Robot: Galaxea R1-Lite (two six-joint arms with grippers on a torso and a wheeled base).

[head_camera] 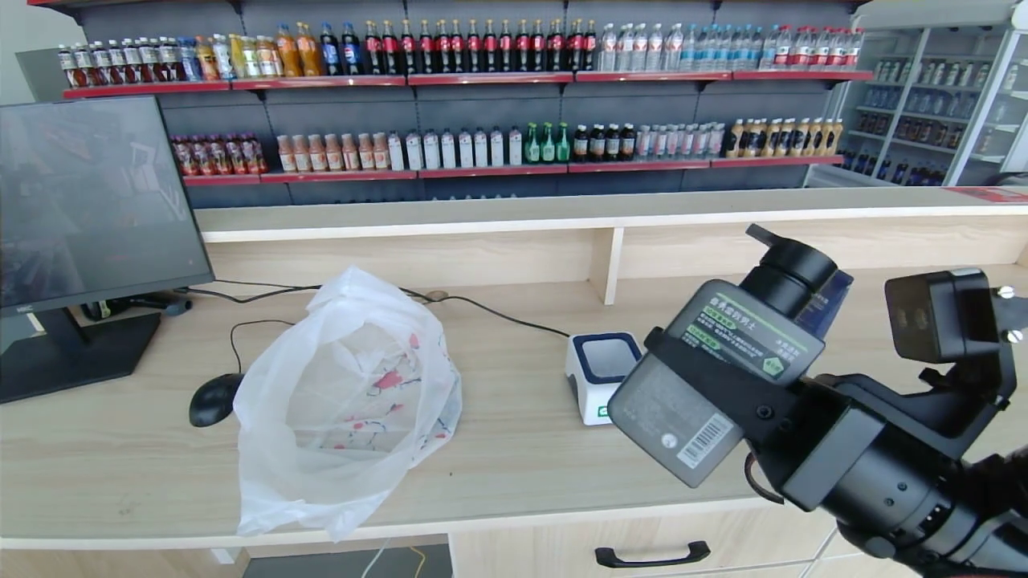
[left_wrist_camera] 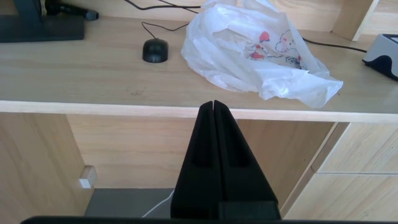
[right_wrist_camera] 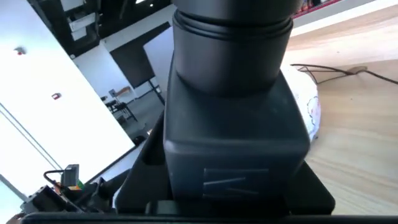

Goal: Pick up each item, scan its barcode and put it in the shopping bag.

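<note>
My right gripper (head_camera: 727,385) is shut on a dark grey pump bottle (head_camera: 715,373), held tilted in the air over the counter's right front, its barcode label facing up and outward. The same bottle (right_wrist_camera: 233,118) looms close in the right wrist view. The white barcode scanner (head_camera: 598,371) stands on the counter just left of the bottle. A white plastic shopping bag (head_camera: 353,405) with red print lies open at the counter's front middle. My left gripper (left_wrist_camera: 214,115) is shut, empty, low in front of the counter edge, below the shopping bag (left_wrist_camera: 255,50).
A black mouse (head_camera: 213,399) and its cable lie left of the bag, with a monitor (head_camera: 88,209) at the far left. A raised wooden ledge (head_camera: 562,217) runs behind the counter. Drink shelves fill the back wall. Drawers sit under the counter front.
</note>
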